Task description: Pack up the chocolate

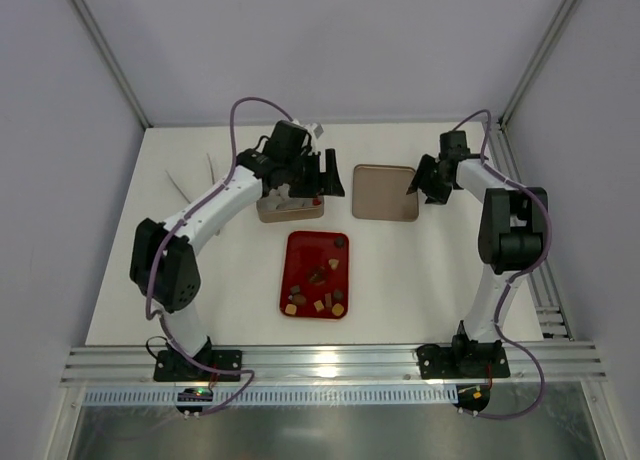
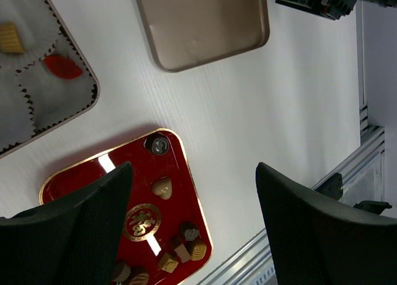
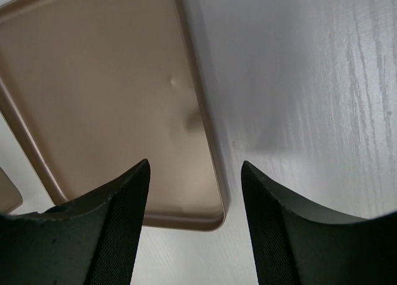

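Observation:
Several small chocolates (image 1: 318, 277) lie loose on the red tray (image 1: 300, 248) at the table's middle; in the left wrist view a tan heart (image 2: 162, 187), a dark round one (image 2: 159, 144) and a cluster (image 2: 186, 241) show on the tray (image 2: 93, 173). The golden tin (image 1: 290, 211) with whitish paper cups (image 2: 43, 93) holds a tan chocolate (image 2: 9, 37) and a red piece (image 2: 62, 67). My left gripper (image 1: 326, 180) is open and empty, above the tin's right side (image 2: 192, 217). My right gripper (image 1: 422, 185) is open and empty, straddling the right edge of the lid (image 3: 105, 93).
The golden lid (image 1: 385, 192) lies flat right of the tin, also in the left wrist view (image 2: 198, 25). Thin white strips (image 1: 195, 178) lie at the far left. An aluminium rail (image 1: 330, 360) runs along the near edge.

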### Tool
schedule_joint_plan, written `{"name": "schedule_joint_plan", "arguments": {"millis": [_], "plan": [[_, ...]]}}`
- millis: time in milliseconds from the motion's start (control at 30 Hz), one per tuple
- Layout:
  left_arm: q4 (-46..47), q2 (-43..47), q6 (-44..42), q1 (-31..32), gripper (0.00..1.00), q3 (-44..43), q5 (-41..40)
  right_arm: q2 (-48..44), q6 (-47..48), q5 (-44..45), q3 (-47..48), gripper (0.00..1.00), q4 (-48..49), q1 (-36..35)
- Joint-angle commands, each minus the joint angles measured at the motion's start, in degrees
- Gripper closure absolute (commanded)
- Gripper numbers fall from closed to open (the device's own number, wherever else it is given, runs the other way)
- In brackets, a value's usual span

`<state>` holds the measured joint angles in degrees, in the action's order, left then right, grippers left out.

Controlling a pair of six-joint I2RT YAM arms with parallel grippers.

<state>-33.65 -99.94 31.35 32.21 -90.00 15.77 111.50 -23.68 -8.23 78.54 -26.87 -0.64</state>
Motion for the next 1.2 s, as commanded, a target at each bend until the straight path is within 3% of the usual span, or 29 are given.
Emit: {"name": "schedule_joint_plan", "arguments": {"millis": [0, 200, 667, 1033, 1167], "plan": [[4.02, -3.13, 1.6, 0.75, 0.22, -3.95, 3.83, 0.47, 0.22, -1.18, 3.89, 0.38, -0.11, -0.23], [5.79, -10.96, 3.71, 1.72, 0.24, -7.73, 5.32, 4.59, -0.31, -1.79, 6.79, 0.49, -0.9, -0.41], [6.75, -15.46, 4.95, 2.16, 0.25, -10.11, 4.01, 7.85, 0.21, -0.74, 8.2, 0.62, -1.95, -1.03], [4.82, -20.2, 2.75, 1.37, 0.24, -15.46, 1.28, 7.59, 1.09, -1.35, 8.73, 0.96, -2.57, -1.03], [3.42, -24.24, 0.55, 0.4, 0.24, -19.95, 1.28, 6.62, 1.18, -1.61, 8.64, 0.96, -2.66, -1.03]]}}
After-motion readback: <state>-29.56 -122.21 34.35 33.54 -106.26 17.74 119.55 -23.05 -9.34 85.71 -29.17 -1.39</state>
